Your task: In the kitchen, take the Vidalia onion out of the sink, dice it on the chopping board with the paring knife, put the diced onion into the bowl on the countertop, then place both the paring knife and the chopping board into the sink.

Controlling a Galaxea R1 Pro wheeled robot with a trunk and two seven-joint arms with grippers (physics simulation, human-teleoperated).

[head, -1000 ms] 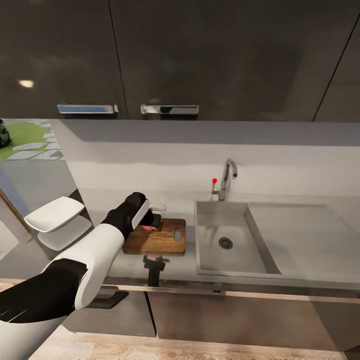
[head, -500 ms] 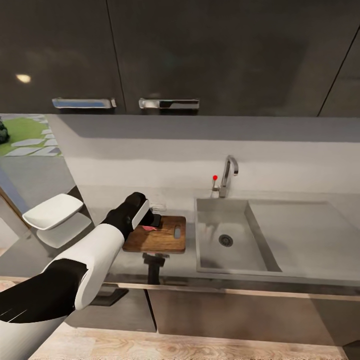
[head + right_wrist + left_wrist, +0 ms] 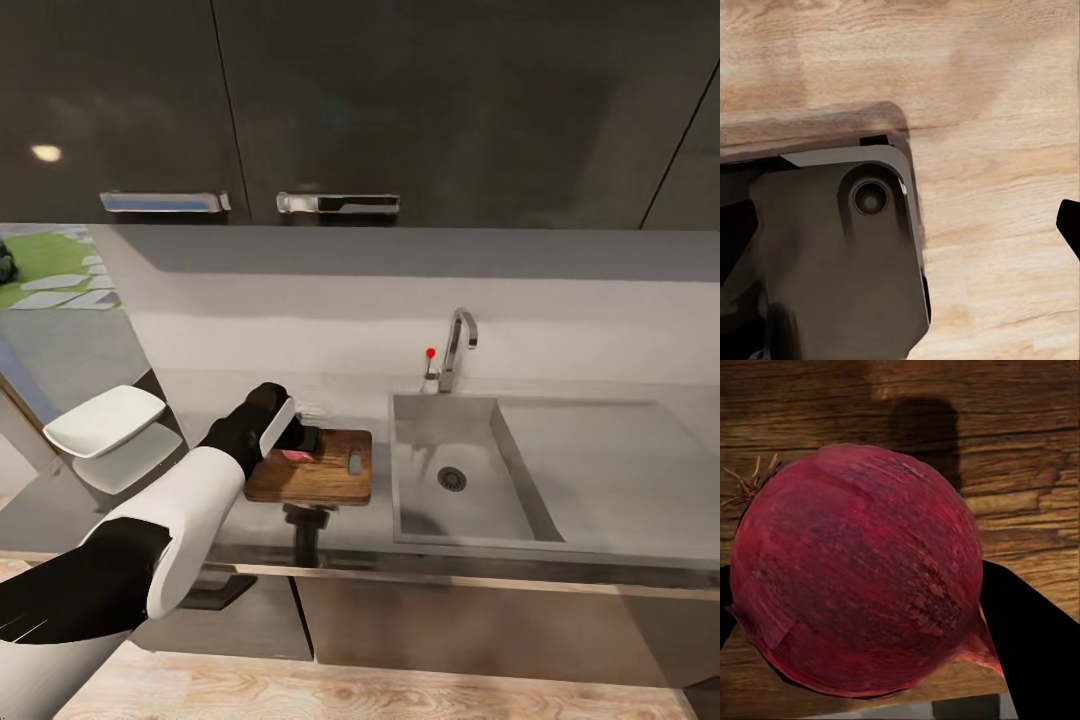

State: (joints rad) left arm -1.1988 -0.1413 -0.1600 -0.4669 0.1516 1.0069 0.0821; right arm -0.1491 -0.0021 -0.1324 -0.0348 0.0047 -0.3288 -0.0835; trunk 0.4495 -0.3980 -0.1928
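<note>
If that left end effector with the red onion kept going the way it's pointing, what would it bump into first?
Probably the chopping board: the left end effector holds the onion just over the wood, so the onion would likely touch first. The gap is hard to judge.

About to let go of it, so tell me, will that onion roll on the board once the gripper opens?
Probably: the onion looks round, so it may roll. Its papery skin seems smooth, likely slippery between the fingers. The chopping board appears flat, offering little to stop it.

Red-skinned onion (image 3: 855,574), root tuft to one side, between the two dark fingers (image 3: 1035,637) of the left gripper (image 3: 859,622), over the wood-grain chopping board (image 3: 1020,457).
</note>
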